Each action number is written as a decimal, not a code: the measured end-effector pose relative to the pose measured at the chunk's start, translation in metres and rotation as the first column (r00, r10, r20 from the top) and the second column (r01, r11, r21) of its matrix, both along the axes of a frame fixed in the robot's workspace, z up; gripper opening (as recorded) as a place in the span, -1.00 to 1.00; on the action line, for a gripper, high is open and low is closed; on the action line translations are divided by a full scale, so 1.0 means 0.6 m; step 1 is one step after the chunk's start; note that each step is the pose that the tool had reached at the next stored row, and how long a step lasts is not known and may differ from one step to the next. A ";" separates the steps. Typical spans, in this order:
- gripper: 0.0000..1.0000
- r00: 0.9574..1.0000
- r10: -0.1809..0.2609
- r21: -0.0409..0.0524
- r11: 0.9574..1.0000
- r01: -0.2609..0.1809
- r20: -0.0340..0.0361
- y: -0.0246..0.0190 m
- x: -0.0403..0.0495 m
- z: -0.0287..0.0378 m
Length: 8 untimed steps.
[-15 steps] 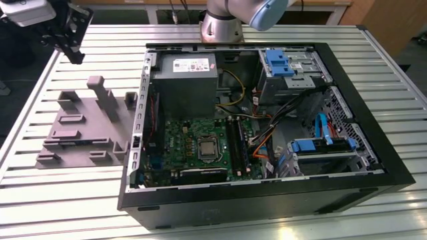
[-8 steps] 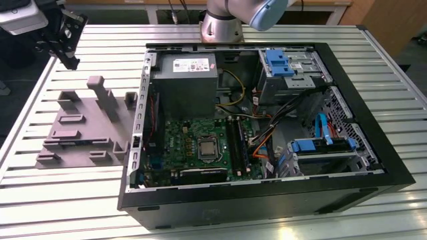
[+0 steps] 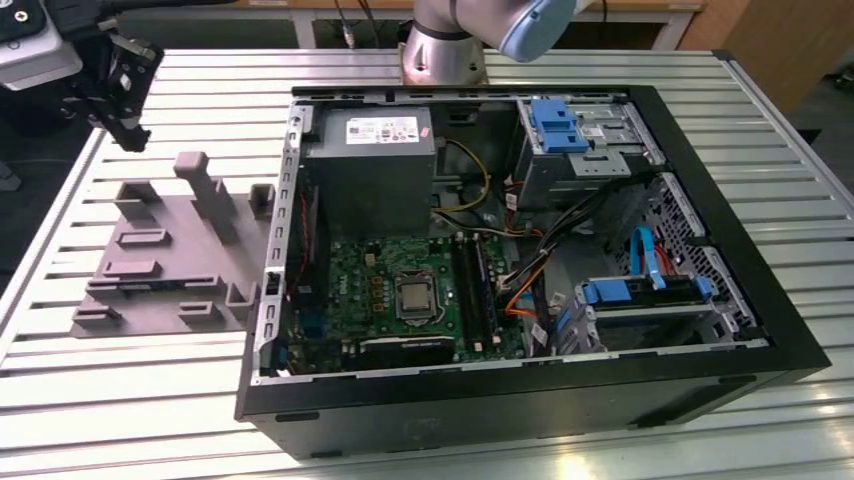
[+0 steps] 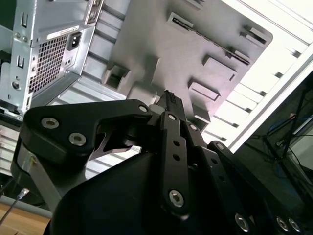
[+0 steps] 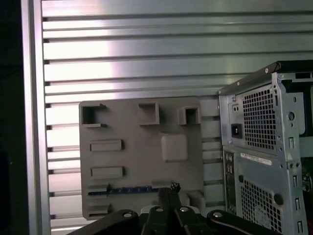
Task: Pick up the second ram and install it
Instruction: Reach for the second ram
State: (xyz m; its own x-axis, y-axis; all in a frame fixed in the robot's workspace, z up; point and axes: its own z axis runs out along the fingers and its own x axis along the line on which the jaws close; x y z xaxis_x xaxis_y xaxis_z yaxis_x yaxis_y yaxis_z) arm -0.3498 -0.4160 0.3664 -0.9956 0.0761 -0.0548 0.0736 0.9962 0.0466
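So the gripper [image 3: 131, 135] hangs in the air off the exterior view's left of the open PC case [image 3: 534, 410], up above the slatted table [image 3: 134, 400] and clear of everything; in both wrist views its fingers [image 5: 172, 196] look pressed together with nothing between them, so clenched on empty air as far as I can tell; the second ram [image 5: 129, 189] is underneath the gripper, a thin blue strip standing on edge in a slot of the grey holder [image 5: 146, 147], and in the first wrist view it lines up just beside the fingertips without touching them; the holder lies flat on the table between the gripper and the case; inside the case, well apart from the gripper, the green motherboard [image 3: 387, 290] is in plain sight.
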 end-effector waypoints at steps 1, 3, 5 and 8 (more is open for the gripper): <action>-0.79 1.000 0.000 0.000 1.000 0.000 0.000 -0.0015 -0.002 -0.002; -0.79 1.000 0.000 0.000 1.000 0.000 0.000 -0.0044 -0.007 -0.005; -0.79 1.000 0.000 0.000 1.000 0.000 0.000 -0.0074 -0.012 -0.009; -0.79 1.000 0.000 0.000 1.000 0.000 0.000 -0.0111 -0.020 -0.015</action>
State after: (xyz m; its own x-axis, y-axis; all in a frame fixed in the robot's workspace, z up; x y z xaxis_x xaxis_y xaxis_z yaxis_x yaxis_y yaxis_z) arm -0.3616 -0.4226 0.3577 -0.9956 0.0763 -0.0547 0.0738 0.9962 0.0466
